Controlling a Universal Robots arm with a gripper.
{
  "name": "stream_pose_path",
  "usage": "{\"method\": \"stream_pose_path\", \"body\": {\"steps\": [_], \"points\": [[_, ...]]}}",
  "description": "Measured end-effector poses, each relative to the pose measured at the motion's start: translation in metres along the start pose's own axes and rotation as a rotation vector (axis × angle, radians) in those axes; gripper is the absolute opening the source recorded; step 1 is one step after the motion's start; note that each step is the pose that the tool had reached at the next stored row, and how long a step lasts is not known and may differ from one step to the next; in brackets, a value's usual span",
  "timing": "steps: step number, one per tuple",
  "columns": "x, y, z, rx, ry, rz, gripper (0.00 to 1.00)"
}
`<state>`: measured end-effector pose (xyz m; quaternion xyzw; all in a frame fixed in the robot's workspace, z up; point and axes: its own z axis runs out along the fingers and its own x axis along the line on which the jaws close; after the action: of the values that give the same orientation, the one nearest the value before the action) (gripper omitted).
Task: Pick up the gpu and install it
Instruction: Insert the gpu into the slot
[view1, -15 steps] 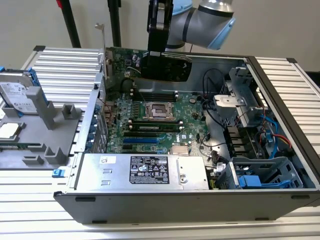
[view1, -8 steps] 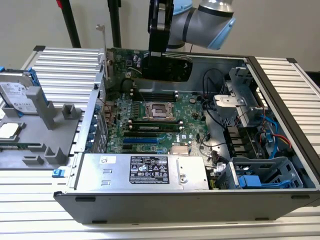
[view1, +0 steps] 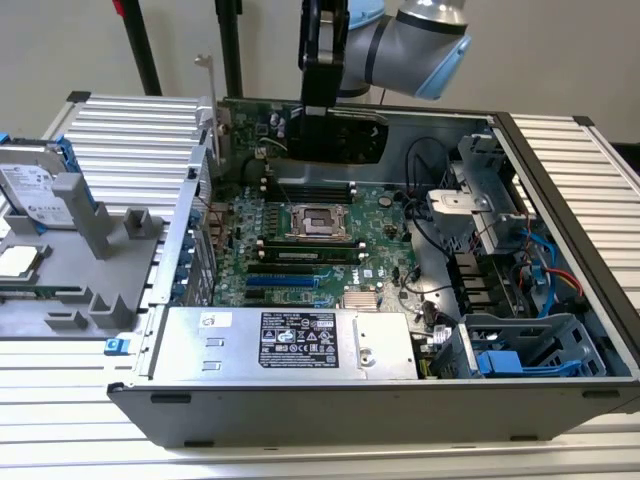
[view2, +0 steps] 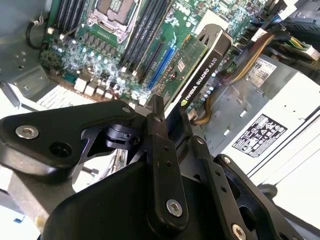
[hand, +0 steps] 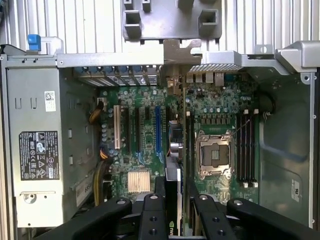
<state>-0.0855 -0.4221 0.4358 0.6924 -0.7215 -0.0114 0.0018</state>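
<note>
Gripper (view1: 322, 120) clamped on the gpu (view1: 362, 138) over the motherboard (view1: 385, 215), power supply (view1: 290, 340) and drive cage (view1: 485, 200) alongside.

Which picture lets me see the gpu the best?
The second wrist view: the gpu shows its green card and black shroud up close, clamped in the gripper. The exterior view shows its dark shroud above the motherboard, partly behind the gripper. The first wrist view sees it edge-on.

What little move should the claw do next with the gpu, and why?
Probably ease straight down a little. The claw is shut on the gpu, which hangs edge-down above the motherboard, over its long slots but not yet seated in one.
</note>
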Motion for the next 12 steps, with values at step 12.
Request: {"method": "stream_pose_path", "body": {"steps": [12], "points": [[0.0,-0.0001,0.0024,0.0025,0.0,-0.002,0.0]]}}
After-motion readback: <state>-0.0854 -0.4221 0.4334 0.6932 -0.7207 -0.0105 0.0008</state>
